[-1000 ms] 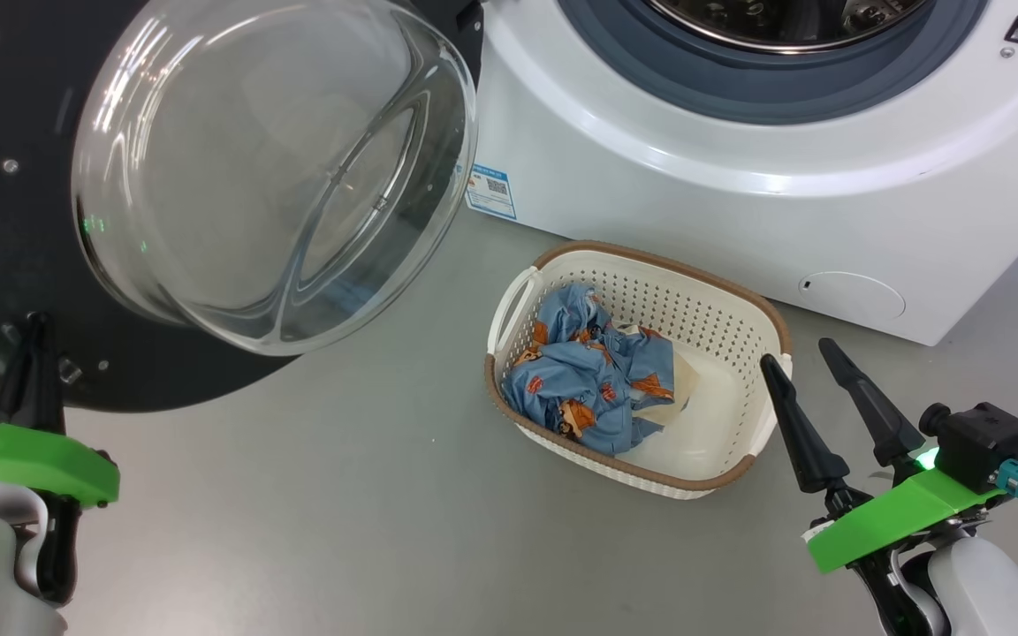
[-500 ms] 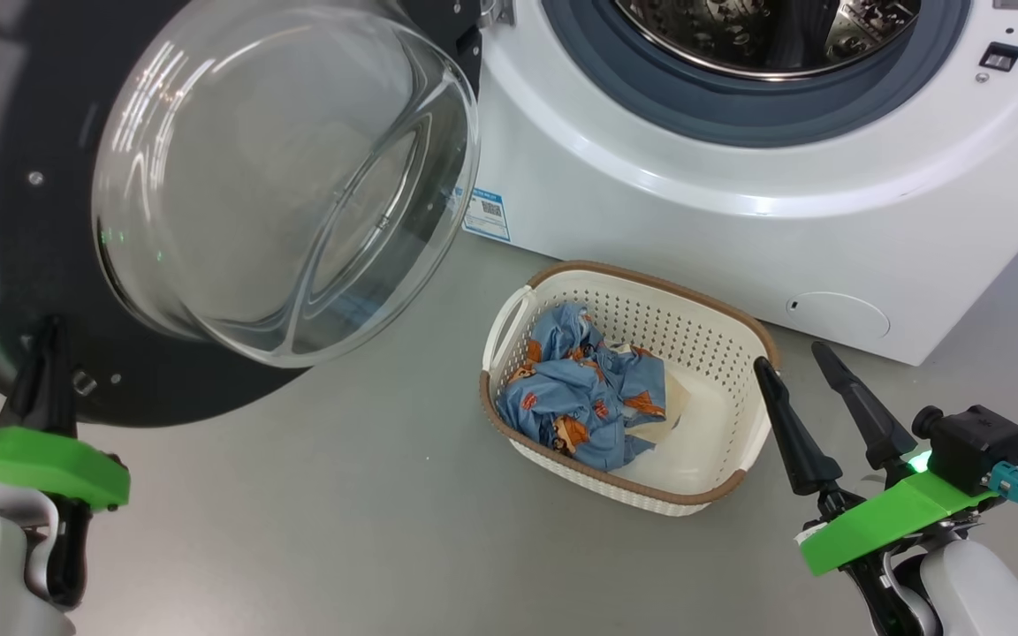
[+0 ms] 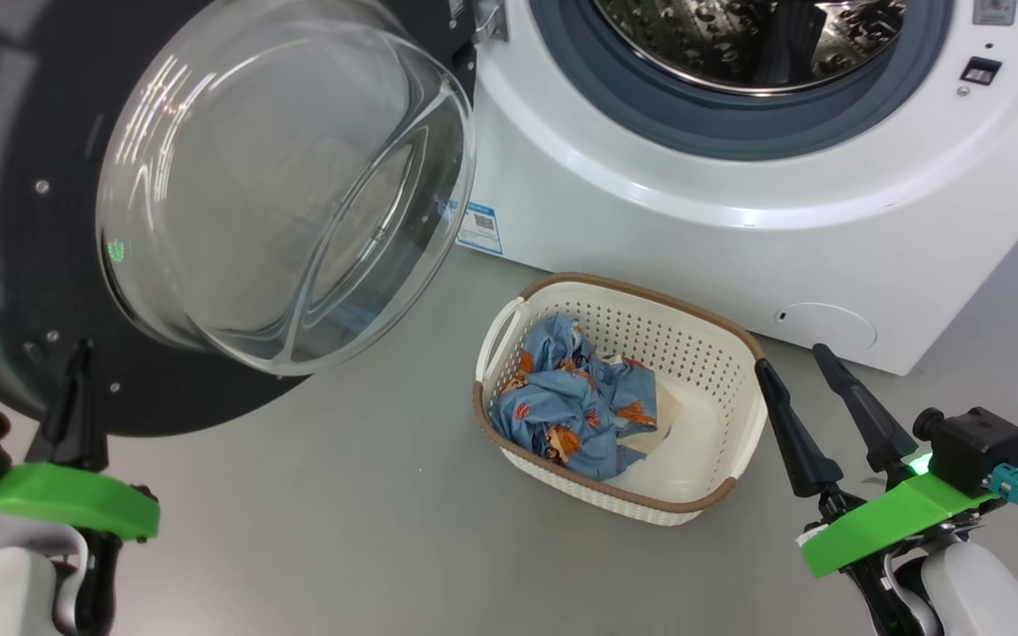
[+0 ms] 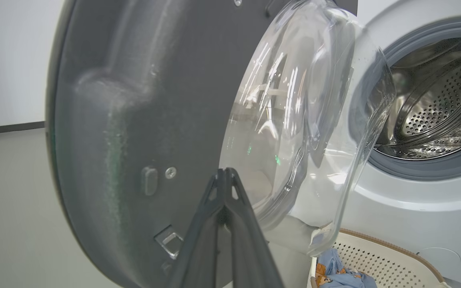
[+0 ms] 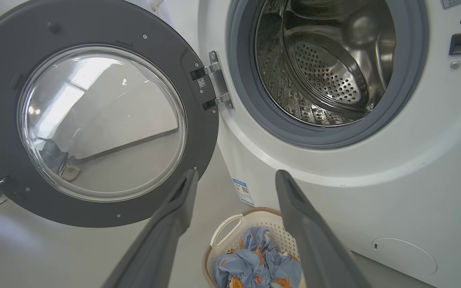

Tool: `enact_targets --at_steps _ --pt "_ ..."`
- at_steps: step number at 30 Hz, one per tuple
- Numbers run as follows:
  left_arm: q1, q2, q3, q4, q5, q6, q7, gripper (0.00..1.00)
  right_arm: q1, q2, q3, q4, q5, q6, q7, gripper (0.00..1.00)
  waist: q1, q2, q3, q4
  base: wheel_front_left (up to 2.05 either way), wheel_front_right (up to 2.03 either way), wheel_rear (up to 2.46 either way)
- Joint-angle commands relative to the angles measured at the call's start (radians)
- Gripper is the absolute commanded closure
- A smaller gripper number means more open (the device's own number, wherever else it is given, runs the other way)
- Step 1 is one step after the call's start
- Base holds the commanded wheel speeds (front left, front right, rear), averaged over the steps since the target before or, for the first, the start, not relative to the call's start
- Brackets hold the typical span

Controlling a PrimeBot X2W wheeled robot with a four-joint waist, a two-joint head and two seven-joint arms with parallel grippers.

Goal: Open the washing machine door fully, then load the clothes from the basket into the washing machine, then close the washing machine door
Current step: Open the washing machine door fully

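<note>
On the grey floor (image 3: 341, 530) ahead of us, the washing machine (image 3: 739, 230) is the biggest thing: a white front-loader across the upper right of the head view. Its mouth is uncovered, and we see the steel perforated drum (image 3: 748, 44) ringed by the grey gasket (image 3: 739, 137).

Next is the door (image 3: 5, 265), swung out to the machine's left on its hinge (image 5: 214, 86), inner side facing us. It has a wide dark rim, and the clear glass bowl (image 3: 279, 185) bulges out of its centre.

The basket (image 3: 743, 442) sits on the floor just in front of the machine, below the opening. It is cream with perforated walls and a brown rim. The clothes (image 3: 575, 411) lie inside it, bunched toward its left end: blue fabric with orange figures and a bit of cream cloth beside it. The right part of the basket bottom is bare.

A blue label (image 3: 478, 228) is low on the machine front near the door, and a round cap (image 3: 827, 325) is low on the right.

The left claw (image 3: 80, 353) is at the lower left, fingers pressed together and holding nothing. Its tip is up against the door's lower rim, but we cannot tell whether it touches. The right claw (image 3: 790, 358) is at the lower right, fingers spread wide and empty, with its tips just beside the basket's right end.
</note>
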Motion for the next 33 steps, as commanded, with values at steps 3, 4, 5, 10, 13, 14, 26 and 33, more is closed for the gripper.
enact_targets --at_steps 3,4,5,10,13,14,26,33 --pt "0.023 0.028 0.042 -0.069 -0.001 -0.001 -0.009 0.00 0.022 -0.007 0.016 -0.020 0.004 0.002 -0.012 0.00 0.0000 0.0000 -0.020 -0.019 0.00 0.00 0.00" --pt "0.034 0.023 0.044 -0.083 0.002 -0.001 -0.009 0.00 0.026 -0.008 0.016 -0.020 0.003 0.002 -0.012 0.00 0.0000 0.0000 -0.025 -0.023 0.00 0.00 0.00" --pt "0.045 0.018 0.045 -0.096 0.005 0.000 -0.009 0.00 0.028 -0.009 0.016 -0.020 0.003 0.002 -0.012 0.00 0.0000 0.0000 -0.029 -0.029 0.00 0.00 0.00" --pt "0.094 -0.006 0.047 -0.167 0.022 0.006 -0.009 0.00 0.038 -0.014 0.023 -0.021 0.003 0.002 -0.012 0.00 0.0000 0.0000 -0.049 -0.058 0.00 0.00 0.00" --pt "0.121 -0.017 0.046 -0.208 0.030 0.009 -0.009 0.00 0.040 -0.013 0.025 -0.024 0.001 0.002 -0.012 0.00 0.0000 0.0000 -0.062 -0.081 0.00 0.00 0.00" --pt "0.130 -0.021 0.046 -0.222 0.031 0.010 -0.009 0.00 0.041 -0.013 0.026 -0.024 0.000 0.002 -0.012 0.00 0.0000 0.0000 -0.067 -0.090 0.00 0.00 0.00" --pt "0.223 -0.049 0.027 -0.352 0.043 0.038 -0.009 0.00 0.053 -0.009 0.035 -0.035 -0.010 0.002 -0.012 0.00 0.0000 0.0000 -0.106 -0.216 0.00 0.00 0.00" --pt "0.251 -0.058 0.012 -0.383 0.051 0.052 -0.009 0.00 0.056 -0.012 0.032 -0.034 -0.016 0.002 -0.012 0.00 0.0000 0.0000 -0.117 -0.284 0.00 0.00 0.00"
